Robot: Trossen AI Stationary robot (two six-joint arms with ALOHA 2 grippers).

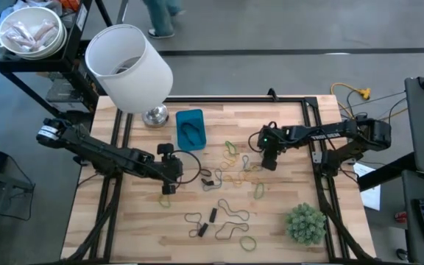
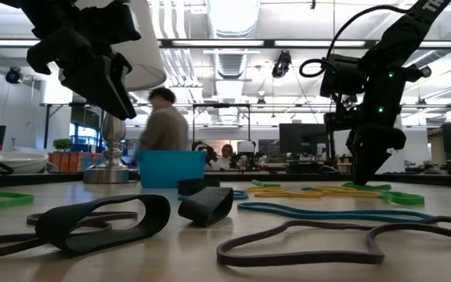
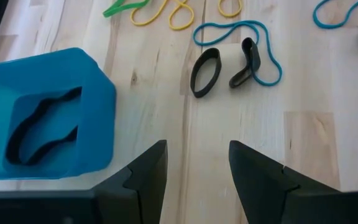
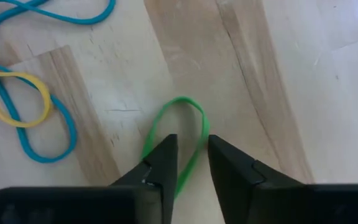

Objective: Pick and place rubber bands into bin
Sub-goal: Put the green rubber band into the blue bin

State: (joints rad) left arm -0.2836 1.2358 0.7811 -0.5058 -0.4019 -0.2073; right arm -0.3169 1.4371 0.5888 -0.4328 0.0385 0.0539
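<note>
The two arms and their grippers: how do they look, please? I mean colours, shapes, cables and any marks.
Both arms are dark, nearly black, built of slim jointed links. The left arm has a white and silver band near its base, and a black cable loops by its wrist. The right arm shows a small green light near the wrist. The left gripper and the right gripper each have two dark, wedge-shaped fingers.

bin [image 1: 191, 126]: on desk [image 1: 285, 121], 1 o'clock of left gripper [image 1: 169, 182]
rubber bands [image 1: 230, 175]: strewn mid-desk, one inside bin
plant [image 1: 305, 223]: 5 o'clock of rubber bands
lamp [image 1: 129, 68]: 10 o'clock of bin
</note>
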